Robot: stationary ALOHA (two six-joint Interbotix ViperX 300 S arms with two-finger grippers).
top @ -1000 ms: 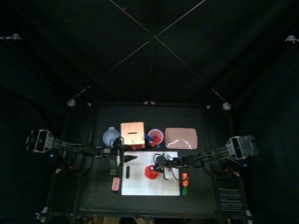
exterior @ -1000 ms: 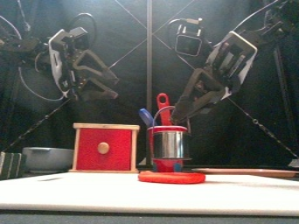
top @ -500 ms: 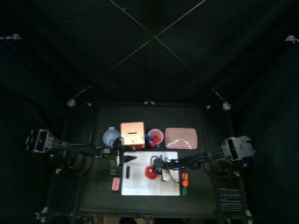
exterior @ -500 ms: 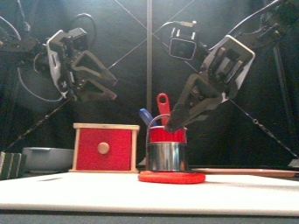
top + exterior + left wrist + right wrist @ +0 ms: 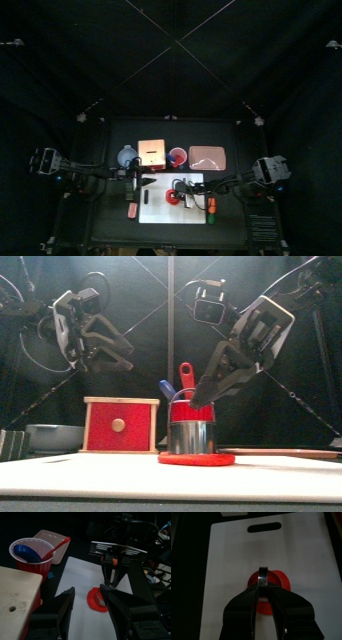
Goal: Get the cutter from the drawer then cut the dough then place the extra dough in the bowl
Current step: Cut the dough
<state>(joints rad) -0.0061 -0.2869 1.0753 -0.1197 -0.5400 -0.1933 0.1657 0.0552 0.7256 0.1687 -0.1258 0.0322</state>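
The right gripper (image 5: 263, 589) squeezes the cutter (image 5: 191, 436) by its wire handle, and sticky dough (image 5: 197, 459) may come up off the board (image 5: 231, 562) too.

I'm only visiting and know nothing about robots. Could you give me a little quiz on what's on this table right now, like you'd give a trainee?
1. True or false: the metal cutter stands on the red dough.
2. Which end effector holds the cutter's wire handle? A) left B) right C) neither
3. Fill in: the dough lies on a white ____.
Key: 1 true. 2 B, the right end effector, shut on the handle. 3 cutting board.
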